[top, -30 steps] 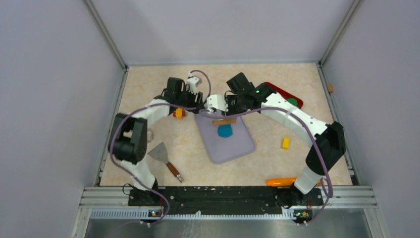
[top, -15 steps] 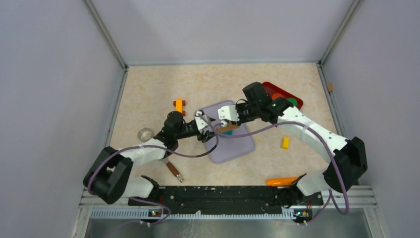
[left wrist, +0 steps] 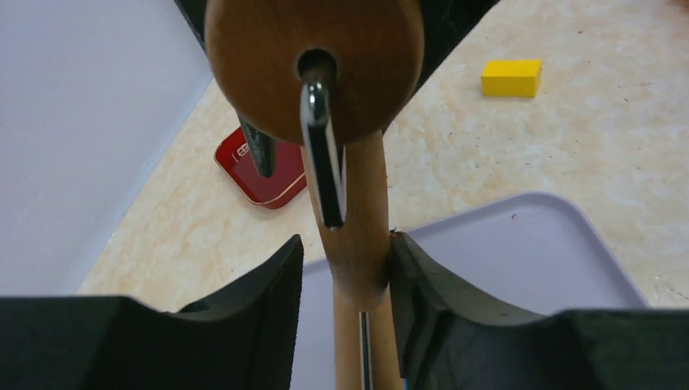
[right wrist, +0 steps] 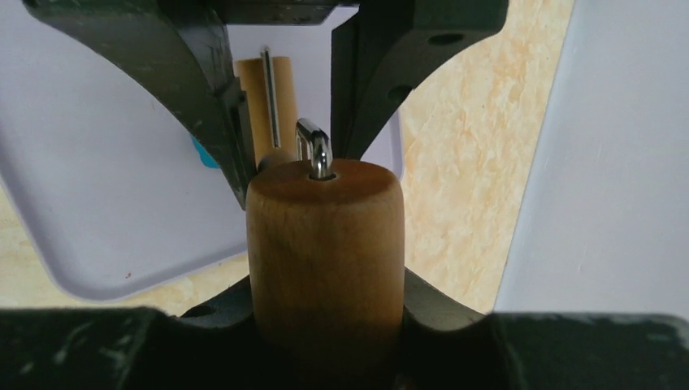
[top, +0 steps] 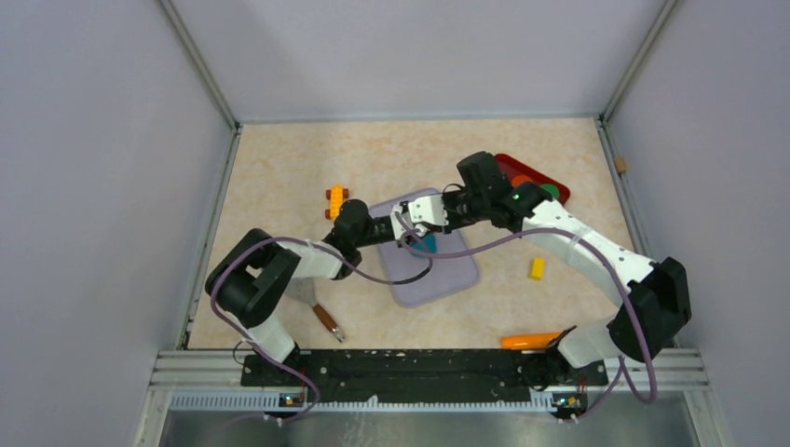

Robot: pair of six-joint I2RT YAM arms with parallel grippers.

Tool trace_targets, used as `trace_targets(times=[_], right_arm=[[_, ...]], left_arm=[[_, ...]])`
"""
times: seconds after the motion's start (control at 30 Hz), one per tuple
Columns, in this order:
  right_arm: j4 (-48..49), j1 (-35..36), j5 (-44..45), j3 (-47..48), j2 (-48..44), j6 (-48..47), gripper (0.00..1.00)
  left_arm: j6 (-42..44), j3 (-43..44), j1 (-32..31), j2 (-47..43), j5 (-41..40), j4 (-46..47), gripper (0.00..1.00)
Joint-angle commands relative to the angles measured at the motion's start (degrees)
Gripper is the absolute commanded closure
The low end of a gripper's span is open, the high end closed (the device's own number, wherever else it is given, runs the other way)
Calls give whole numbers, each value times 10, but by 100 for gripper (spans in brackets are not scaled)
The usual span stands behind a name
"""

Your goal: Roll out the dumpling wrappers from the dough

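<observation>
a beige marbled desk (top: 279,168) lies under the left end effector (top: 414,232) and the right end effector (top: 430,226). plain pale grey walls (top: 410,56) rise beyond them and to either side, with metal corner posts (top: 200,65). nearer than both runs an aluminium rail (top: 429,368). light is even.

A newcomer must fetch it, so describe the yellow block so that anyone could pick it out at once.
Find the lavender mat in the middle of the beige tabletop. On the bare surface just off the mat's right edge lies a small yellow block. It is the only yellow thing there; its nearest loose neighbour, the orange piece closer to the arm bases, is long and thin.
</observation>
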Motion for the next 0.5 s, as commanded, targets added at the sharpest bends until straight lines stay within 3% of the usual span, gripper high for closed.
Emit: trace_targets(times=[0.0, 0.1, 0.3, 0.4, 0.47], right_arm=[[34, 4, -26, 31, -9, 16, 100], [28, 4, -28, 32, -8, 26, 100], [-28, -5, -19, 45, -1, 24, 98], [-147, -33, -42, 127, 45, 37, 69], [-229, -41, -55, 197, 88, 52, 55]], left_arm=[[12, 36, -3, 26, 24, 69, 59], [11, 40, -3, 35, 32, 72, 67], [-7, 43, -3, 37, 40, 68, 98], [-15, 41, 0, 25, 35, 34, 100], [-20, 45, 0, 14, 36, -3, 100]])
